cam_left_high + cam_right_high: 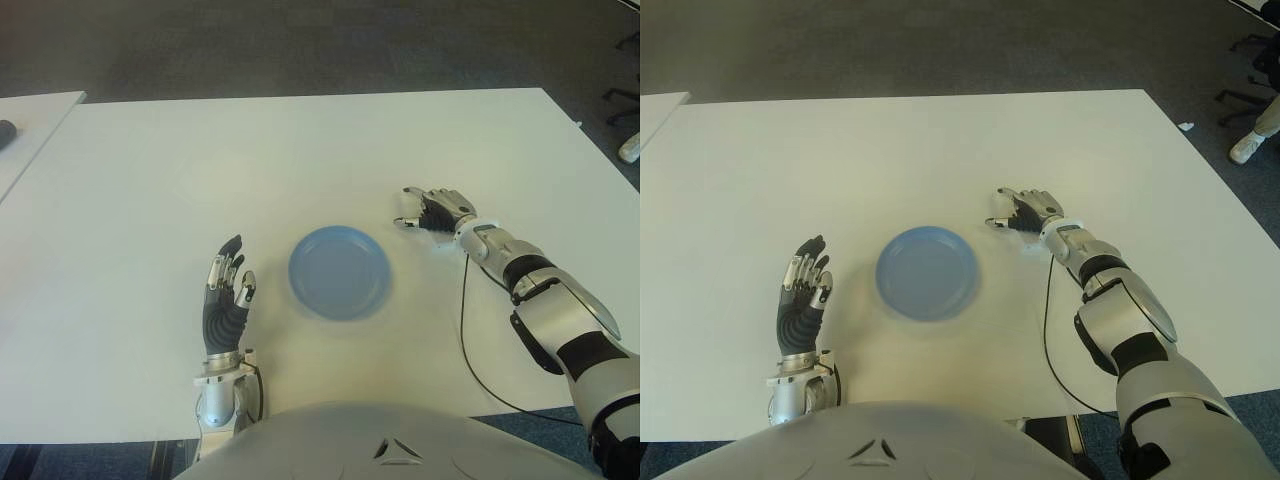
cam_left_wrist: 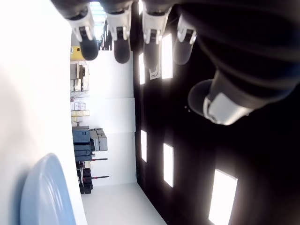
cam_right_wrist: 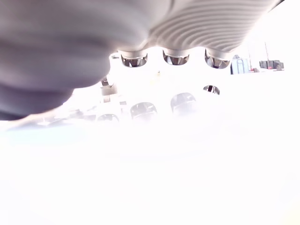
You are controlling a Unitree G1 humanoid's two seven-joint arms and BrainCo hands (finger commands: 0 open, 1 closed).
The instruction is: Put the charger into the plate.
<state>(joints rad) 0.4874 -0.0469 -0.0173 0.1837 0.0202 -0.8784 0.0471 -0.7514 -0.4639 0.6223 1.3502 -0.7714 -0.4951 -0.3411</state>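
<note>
Closest to my camera is the robot's grey torso, filling the bottom edge of both eye views. Just beyond it, on the white table, sits the blue plate, which holds nothing. Left of the plate I see the left hand, palm toward the plate, fingers straight and spread, holding nothing; its wrist view confirms the fingers extended with only the plate's rim nearby.

Right of the plate, a little farther out, the right hand is low over the table with its fingers spread open. I cannot make out the charger itself: if it is under that hand, the fingers cover it, and the right wrist view is washed out to white below the fingertips. The hand grips nothing, but I cannot tell which way the charger points. A thin black cable runs along the table beside the right forearm toward the near edge.
</note>
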